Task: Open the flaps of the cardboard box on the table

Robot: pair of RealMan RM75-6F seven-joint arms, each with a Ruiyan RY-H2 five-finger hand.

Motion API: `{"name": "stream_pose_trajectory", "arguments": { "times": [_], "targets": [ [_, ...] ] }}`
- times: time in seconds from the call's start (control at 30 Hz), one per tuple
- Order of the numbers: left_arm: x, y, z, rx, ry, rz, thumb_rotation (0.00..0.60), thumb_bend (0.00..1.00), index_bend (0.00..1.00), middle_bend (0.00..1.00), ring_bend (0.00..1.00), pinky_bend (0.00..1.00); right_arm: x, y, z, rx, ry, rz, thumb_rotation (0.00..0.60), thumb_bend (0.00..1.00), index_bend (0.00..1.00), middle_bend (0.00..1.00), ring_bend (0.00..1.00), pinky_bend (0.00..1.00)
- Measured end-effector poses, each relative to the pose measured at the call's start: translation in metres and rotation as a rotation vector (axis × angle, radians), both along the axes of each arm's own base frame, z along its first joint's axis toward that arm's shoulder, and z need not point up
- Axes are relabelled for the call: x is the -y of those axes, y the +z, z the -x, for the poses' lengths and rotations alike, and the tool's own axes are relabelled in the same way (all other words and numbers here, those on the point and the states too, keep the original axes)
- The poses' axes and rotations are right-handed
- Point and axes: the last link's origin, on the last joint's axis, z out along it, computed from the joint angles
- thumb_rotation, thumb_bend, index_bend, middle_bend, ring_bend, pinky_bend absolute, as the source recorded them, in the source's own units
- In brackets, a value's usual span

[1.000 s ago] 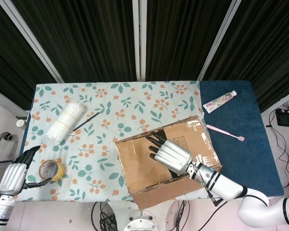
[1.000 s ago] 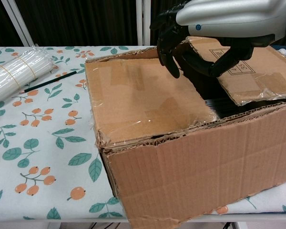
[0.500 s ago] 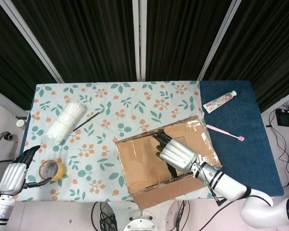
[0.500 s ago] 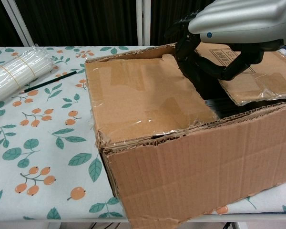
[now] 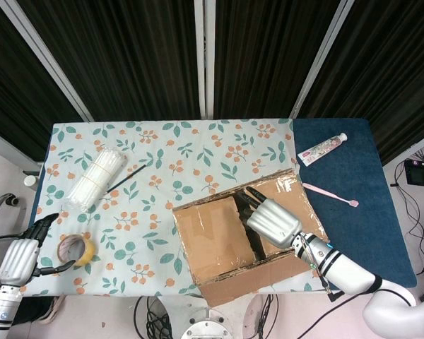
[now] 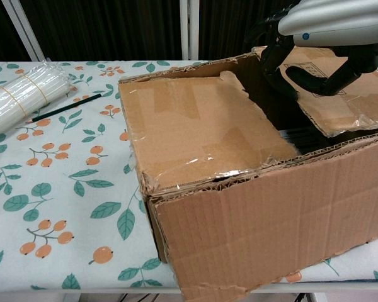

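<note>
The cardboard box (image 5: 212,236) (image 6: 271,233) stands at the table's front edge, right of centre. Its left flap (image 6: 201,132) lies flat and taped. The right flap (image 5: 291,192) (image 6: 346,104) is slightly raised, with a dark gap between the two. My right hand (image 5: 272,219) (image 6: 327,22) is over that gap. Its dark fingers (image 6: 276,60) hook down behind the right flap's inner edge, with the thumb above the flap. My left hand (image 5: 20,258) hangs at the table's front left corner, fingers apart, holding nothing.
A tape roll (image 5: 76,248) lies beside the left hand. A bundle of clear straws (image 5: 93,176) (image 6: 19,94) and a black pencil (image 5: 126,178) lie at the left. On the blue mat (image 5: 367,233) are a toothpaste tube (image 5: 322,149) and a pink toothbrush (image 5: 331,193).
My right hand moved right, off the left flap into the gap, and hooked the right flap's edge. The box shifted slightly right and the gap widened. The left hand stayed still.
</note>
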Motion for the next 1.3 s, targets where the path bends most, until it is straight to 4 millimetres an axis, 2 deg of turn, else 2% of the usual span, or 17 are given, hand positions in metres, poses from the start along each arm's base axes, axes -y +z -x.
{"name": "stream_pose_trajectory", "arguments": {
  "times": [0.47, 0.97, 1.3],
  "targets": [
    [-0.001, -0.002, -0.001, -0.004, -0.001, 0.007, 0.400, 0.01, 0.05, 0.09, 0.11, 0.23, 0.001, 0.023, 0.002, 0.018, 0.011, 0.064, 0.600, 0.70, 0.64, 0.41, 0.00, 0.00],
    [-0.004, -0.003, -0.007, -0.013, -0.013, 0.017, 0.396, 0.01, 0.06, 0.09, 0.11, 0.23, -0.007, 0.080, 0.014, 0.093, -0.021, 0.194, 0.600, 0.70, 0.64, 0.41, 0.00, 0.00],
    [-0.009, -0.008, -0.018, -0.032, -0.035, 0.040, 0.398, 0.01, 0.05, 0.09, 0.11, 0.23, -0.018, 0.121, 0.040, 0.183, -0.075, 0.268, 0.600, 0.70, 0.64, 0.41, 0.00, 0.00]
  ]
}}
